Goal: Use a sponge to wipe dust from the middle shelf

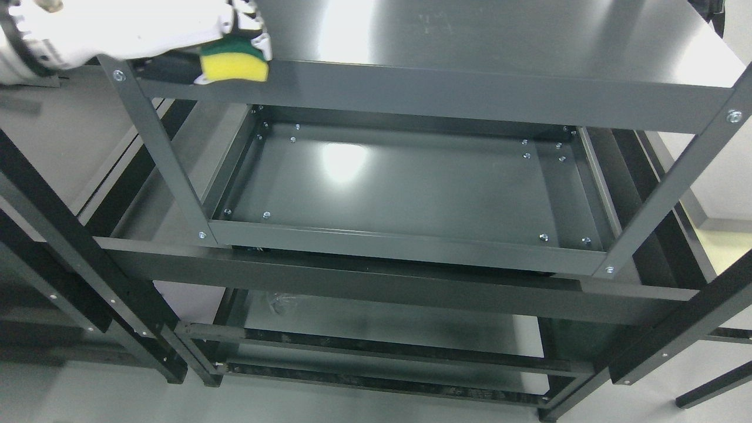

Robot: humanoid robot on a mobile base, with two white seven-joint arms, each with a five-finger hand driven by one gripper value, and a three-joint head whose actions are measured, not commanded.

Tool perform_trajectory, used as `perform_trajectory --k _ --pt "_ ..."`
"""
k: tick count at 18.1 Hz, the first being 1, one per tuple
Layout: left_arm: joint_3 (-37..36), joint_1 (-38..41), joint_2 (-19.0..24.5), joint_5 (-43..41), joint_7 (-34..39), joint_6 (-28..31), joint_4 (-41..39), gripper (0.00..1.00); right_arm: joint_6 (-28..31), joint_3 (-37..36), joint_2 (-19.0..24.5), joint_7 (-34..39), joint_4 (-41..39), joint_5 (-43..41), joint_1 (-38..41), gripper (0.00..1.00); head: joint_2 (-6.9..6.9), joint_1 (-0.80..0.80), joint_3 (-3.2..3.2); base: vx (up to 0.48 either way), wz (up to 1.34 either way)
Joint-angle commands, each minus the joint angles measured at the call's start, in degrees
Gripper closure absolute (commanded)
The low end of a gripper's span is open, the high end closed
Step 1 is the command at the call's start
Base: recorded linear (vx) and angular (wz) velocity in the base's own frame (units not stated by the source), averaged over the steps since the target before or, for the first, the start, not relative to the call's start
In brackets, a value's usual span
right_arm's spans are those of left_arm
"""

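**Sponge held at top shelf's front corner**

At upper left, a yellow-and-green sponge [234,63] is gripped by the left hand [176,26], white-covered, its arm entering from the left edge. The sponge is moving in front of the front rail of the top shelf [470,35], just beside the left upright [158,147], green side up. Below, the middle shelf [399,182] is seen through the frame, a bright ceiling reflection lying on its grey panel and bolts dotted at its corners. Access to that shelf is partly barred by the top rail and the slanting right upright [675,188]. Lower still, the bottom shelf [382,329] is crossed by dark bars. Black rack frames [53,235] flank the unit on both sides.
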Motion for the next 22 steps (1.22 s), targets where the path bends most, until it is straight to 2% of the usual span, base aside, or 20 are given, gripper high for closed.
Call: perform_trajectory --k 1,4,8,10,16,18,22 --pt "1.6 2.1 8.5 3.6 -1.3 0.0 -2.0 0.98 4.2 0.0 -1.0 -0.3 -1.0 0.0 0.0 0.0 0.0 0.0 0.0 0.0 0.0" --pt "1.2 -0.4 -2.3 0.7 -2.5 0.0 -1.8 0.99 4.2 0.0 -1.0 -0.3 -1.0 0.0 0.0 0.0 0.0 0.0 0.0 0.0 0.0" --pt "-1.2 -3.7 -19.3 -9.0 -2.4 0.0 0.7 0.99 4.2 0.0 -1.0 -0.3 -1.0 0.0 0.0 0.0 0.0 0.0 0.0 0.0 0.0" --pt "-2.5 -6.0 -27.7 -14.5 -2.4 0.0 5.0 0.99 4.2 0.0 -1.0 -0.3 -1.0 0.0 0.0 0.0 0.0 0.0 0.0 0.0 0.0" --pt "-5.3 -14.7 -47.5 -24.6 -2.2 0.0 17.1 0.99 4.2 0.0 -1.0 -0.3 -1.0 0.0 0.0 0.0 0.0 0.0 0.0 0.0 0.0" --pt "-6.0 -17.7 -47.5 -28.3 -1.7 0.0 21.5 0.99 4.2 0.0 -1.0 -0.3 -1.0 0.0 0.0 0.0 0.0 0.0 0.0 0.0 0.0" --pt "-16.4 -19.4 -47.5 -30.5 5.8 0.0 21.7 0.99 4.2 0.0 -1.0 -0.3 -1.0 0.0 0.0 0.0 0.0 0.0 0.0 0.0 0.0"
